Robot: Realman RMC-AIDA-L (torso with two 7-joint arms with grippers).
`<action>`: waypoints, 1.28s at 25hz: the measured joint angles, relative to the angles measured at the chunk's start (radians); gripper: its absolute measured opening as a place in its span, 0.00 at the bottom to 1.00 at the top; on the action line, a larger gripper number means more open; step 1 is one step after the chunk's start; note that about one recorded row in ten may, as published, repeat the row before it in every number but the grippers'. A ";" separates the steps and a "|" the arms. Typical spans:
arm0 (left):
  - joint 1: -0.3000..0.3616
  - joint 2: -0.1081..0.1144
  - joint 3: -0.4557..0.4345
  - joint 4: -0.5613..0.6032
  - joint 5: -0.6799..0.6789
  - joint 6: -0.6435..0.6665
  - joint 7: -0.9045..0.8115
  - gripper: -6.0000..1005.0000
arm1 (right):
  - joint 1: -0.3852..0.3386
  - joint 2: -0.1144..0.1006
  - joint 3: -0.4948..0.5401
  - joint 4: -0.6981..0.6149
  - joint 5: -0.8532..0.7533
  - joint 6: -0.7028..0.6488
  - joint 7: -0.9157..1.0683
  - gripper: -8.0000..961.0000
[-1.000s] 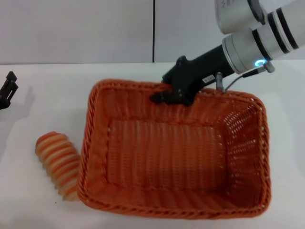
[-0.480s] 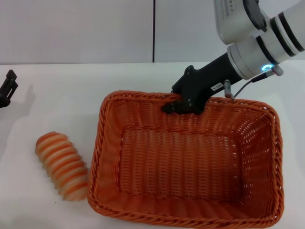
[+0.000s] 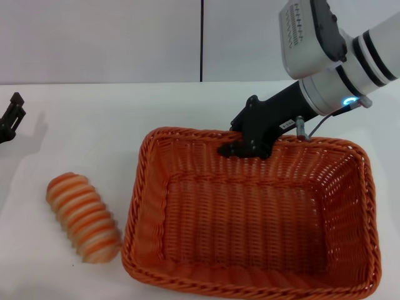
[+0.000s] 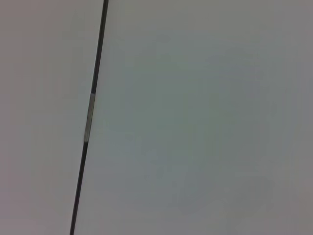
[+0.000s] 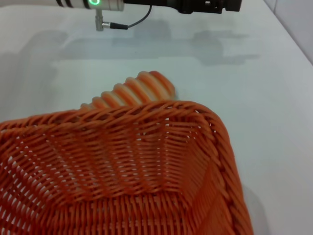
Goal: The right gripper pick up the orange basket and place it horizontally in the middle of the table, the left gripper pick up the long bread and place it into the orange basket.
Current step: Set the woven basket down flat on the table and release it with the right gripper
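Note:
The orange basket (image 3: 150, 206) sits lengthwise across the white table (image 3: 94, 137), filling the right half of the head view. My right gripper (image 3: 240, 150), black on a white arm with a blue ring, is shut on the basket's far rim. The long bread (image 3: 83, 217), striped orange and cream, lies on the table just left of the basket, a small gap apart. From the right wrist view, the bread (image 5: 132, 90) shows beyond the basket's rim (image 5: 122, 110). My left gripper (image 3: 11, 115) rests parked at the far left edge, away from the bread.
The basket's near edge reaches the bottom of the head view. Bare tabletop lies between the left gripper and the bread. A grey wall with a dark vertical seam (image 3: 202, 40) stands behind the table. The left wrist view holds only that wall and seam (image 4: 90, 112).
My right gripper has carried the basket to the right, opening a gap between it and the bread. The bread and left gripper have stayed put.

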 joint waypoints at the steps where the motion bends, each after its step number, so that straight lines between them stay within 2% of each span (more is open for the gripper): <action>1: -0.001 0.000 0.000 0.000 0.001 0.000 0.000 0.68 | 0.000 0.000 0.000 0.000 0.000 0.000 0.000 0.17; 4: -0.001 0.000 0.000 0.000 0.001 0.000 0.000 0.68 | -0.005 0.006 -0.013 -0.004 0.000 0.002 -0.011 0.18; 5: -0.001 0.000 0.000 0.000 0.001 0.001 0.000 0.68 | -0.017 0.015 -0.018 -0.018 0.000 0.013 -0.022 0.18; 11: -0.001 0.000 0.000 -0.003 0.001 0.001 0.000 0.68 | -0.038 0.025 -0.032 -0.043 0.004 0.060 -0.039 0.18; 17: -0.002 0.001 0.000 -0.011 0.002 0.002 0.000 0.68 | -0.037 0.027 -0.050 -0.033 0.010 0.106 -0.063 0.37; 23: -0.003 0.002 0.000 -0.011 0.000 0.002 0.006 0.68 | -0.049 0.028 -0.056 -0.053 0.053 0.122 -0.067 0.37; 28: -0.003 0.002 -0.002 -0.010 -0.003 0.002 0.009 0.68 | -0.100 0.031 -0.057 -0.152 0.112 0.044 -0.055 0.38; 32: 0.000 0.002 -0.004 -0.006 -0.003 0.002 0.010 0.68 | -0.112 0.031 -0.071 -0.192 0.122 0.005 -0.020 0.38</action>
